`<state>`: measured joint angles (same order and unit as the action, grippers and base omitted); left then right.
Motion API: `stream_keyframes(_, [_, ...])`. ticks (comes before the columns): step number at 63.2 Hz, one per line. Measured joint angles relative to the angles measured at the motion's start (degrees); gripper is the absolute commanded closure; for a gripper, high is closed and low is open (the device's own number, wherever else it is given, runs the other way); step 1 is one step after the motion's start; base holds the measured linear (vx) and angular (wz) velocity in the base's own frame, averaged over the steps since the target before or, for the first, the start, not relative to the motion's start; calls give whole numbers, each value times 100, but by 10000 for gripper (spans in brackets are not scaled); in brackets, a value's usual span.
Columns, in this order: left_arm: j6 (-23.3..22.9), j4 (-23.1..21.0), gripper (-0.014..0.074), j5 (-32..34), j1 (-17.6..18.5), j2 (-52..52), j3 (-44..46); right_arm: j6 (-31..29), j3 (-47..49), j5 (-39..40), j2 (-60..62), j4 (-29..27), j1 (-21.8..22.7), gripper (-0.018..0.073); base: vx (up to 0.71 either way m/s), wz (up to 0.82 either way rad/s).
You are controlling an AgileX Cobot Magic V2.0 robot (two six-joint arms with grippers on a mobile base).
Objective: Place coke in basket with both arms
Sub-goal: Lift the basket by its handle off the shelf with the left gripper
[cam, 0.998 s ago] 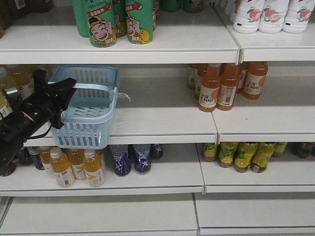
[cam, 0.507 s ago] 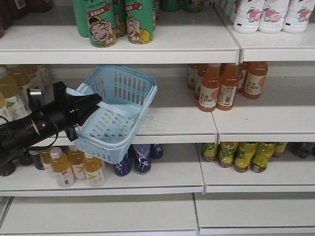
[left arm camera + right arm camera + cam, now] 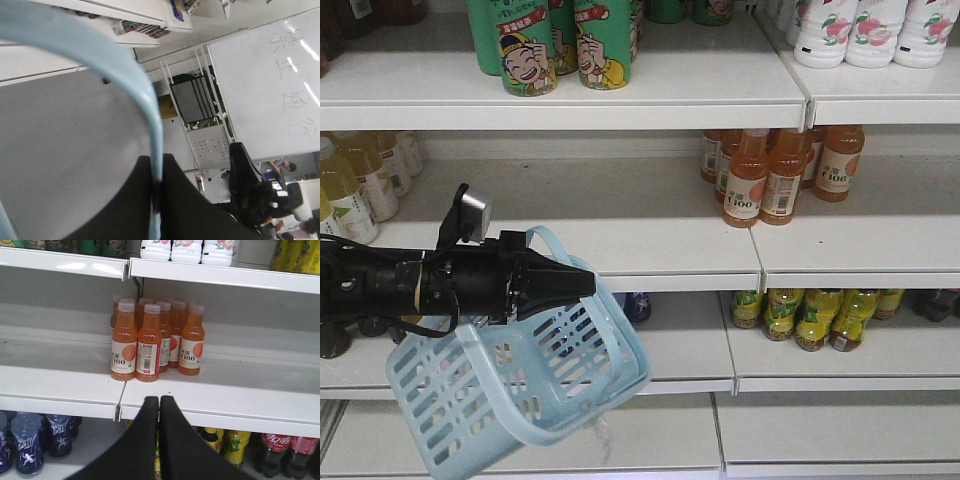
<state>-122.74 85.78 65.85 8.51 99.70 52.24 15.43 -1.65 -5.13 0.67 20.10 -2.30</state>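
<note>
From the front camera I see my left gripper reaching in from 9 o'clock, level, tips pointing to 3 o'clock. The basket hangs under it at 7 o'clock of the frame, clear of the shelf. It is tipped over, with its long axis running roughly 8 to 2 o'clock and the left end lower. Its hoop handle loops up over the claw. I cannot make out the basket's inside from this angle; through its slots I only catch the blue bottles behind.

The left wrist camera gives what the front one hides. The pale blue handle comes in from 10 o'clock, bends down and runs between the two black fingers, which pinch it tight at 6 o'clock. Behind it is a whiteboard at 3 o'clock.

My right gripper appears in its own wrist camera. The fingers are pressed together with nothing between them, pointing at 12 o'clock towards the orange bottles standing upright in a cluster on the middle shelf.

That same view shows the coke. It stands at 5 o'clock on the shelf below, upright with its long axis vertical. The red label faces me and the neck is hidden by the shelf edge. It is well apart from the basket.
</note>
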Motion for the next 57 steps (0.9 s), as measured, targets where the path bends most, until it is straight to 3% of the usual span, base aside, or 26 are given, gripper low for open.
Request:
stream_keyframes(13, [0,-85,603,97,611,-375,0,0,0,0,0,0,0,564,0,0])
stream_keyframes(34, [0,-96,603,92,1274,-515,0,0,0,0,0,0,0,564,0,0])
stream_keyframes(57, [0,-86,603,92,1572,-515,0,0,0,0,0,0,0,564,0,0])
